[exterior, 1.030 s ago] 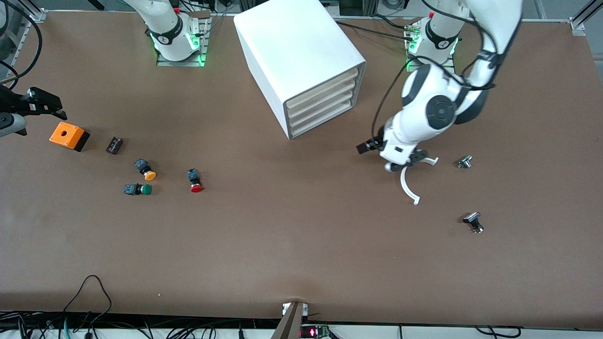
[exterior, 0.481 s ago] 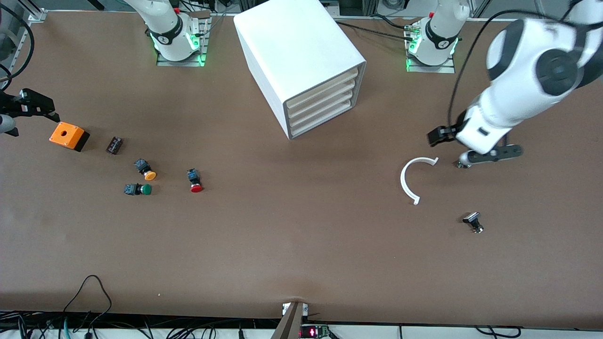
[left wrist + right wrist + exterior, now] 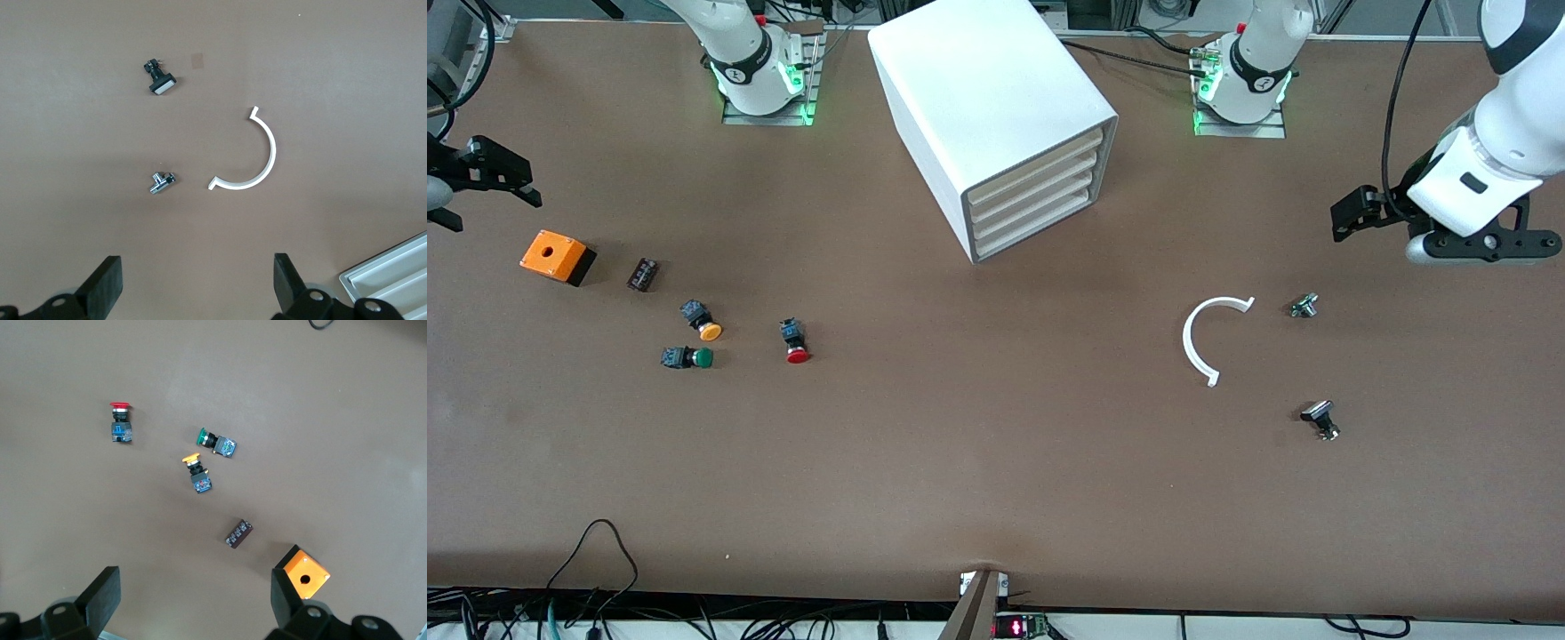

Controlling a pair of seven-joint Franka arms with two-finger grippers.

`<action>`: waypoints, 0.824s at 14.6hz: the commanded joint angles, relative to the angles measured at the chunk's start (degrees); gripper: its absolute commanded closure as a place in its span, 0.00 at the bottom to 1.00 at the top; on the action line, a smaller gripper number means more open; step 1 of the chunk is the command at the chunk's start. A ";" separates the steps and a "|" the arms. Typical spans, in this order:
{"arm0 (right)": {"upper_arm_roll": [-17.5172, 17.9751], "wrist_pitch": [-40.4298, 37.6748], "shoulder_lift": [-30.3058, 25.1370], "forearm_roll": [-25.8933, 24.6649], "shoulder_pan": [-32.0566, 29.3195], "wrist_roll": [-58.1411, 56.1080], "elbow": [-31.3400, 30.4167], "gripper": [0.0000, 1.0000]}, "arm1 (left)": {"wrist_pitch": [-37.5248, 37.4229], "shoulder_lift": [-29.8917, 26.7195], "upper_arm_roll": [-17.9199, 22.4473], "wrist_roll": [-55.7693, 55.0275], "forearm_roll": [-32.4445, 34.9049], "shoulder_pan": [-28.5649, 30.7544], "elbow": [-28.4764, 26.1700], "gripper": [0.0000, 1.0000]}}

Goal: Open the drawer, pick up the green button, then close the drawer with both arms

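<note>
I judge the button (image 3: 687, 357) light and rigid; I would pinch its dark body. Both the left gripper (image 3: 193, 293) and the right gripper (image 3: 193, 603) stand open, empty.

Two robot arms held wide apart, claws spread and empty

The left claw (image 3: 1485, 244) hangs open high above the worktop at the left arm's end, its white wrist angled down; the right claw (image 3: 480, 173) hovers open above the right arm's end, fingers (image 3: 100, 597) parted, gripping nothing.
</note>
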 commanded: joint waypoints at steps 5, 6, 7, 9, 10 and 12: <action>0.99 0.14 0.70 -0.67 1.11 1.82 -0.71 0.00 | 0.52 1.97 0.48 1.20 1.43 -0.18 2.28 0.00; 0.99 0.22 0.88 -0.67 1.11 1.82 -0.71 0.00 | 0.53 1.97 0.48 1.03 1.43 -0.01 2.28 0.00; 0.99 0.22 0.79 -0.59 1.11 1.91 -0.71 0.00 | 0.36 1.97 0.48 0.85 1.35 -0.01 2.28 0.00; 0.81 0.57 0.79 -0.06 0.93 1.91 -0.63 0.00 | -0.17 1.62 0.57 0.41 1.35 0.52 3.15 0.00; 0.72 0.40 0.79 -0.14 1.02 1.91 -0.36 0.00 | -0.43 1.79 0.57 0.41 1.35 1.13 4.73 0.00; 0.72 0.14 0.79 -0.24 0.93 2.52 -0.27 0.00 | -0.52 3.01 0.48 -0.55 1.35 1.14 5.44 0.00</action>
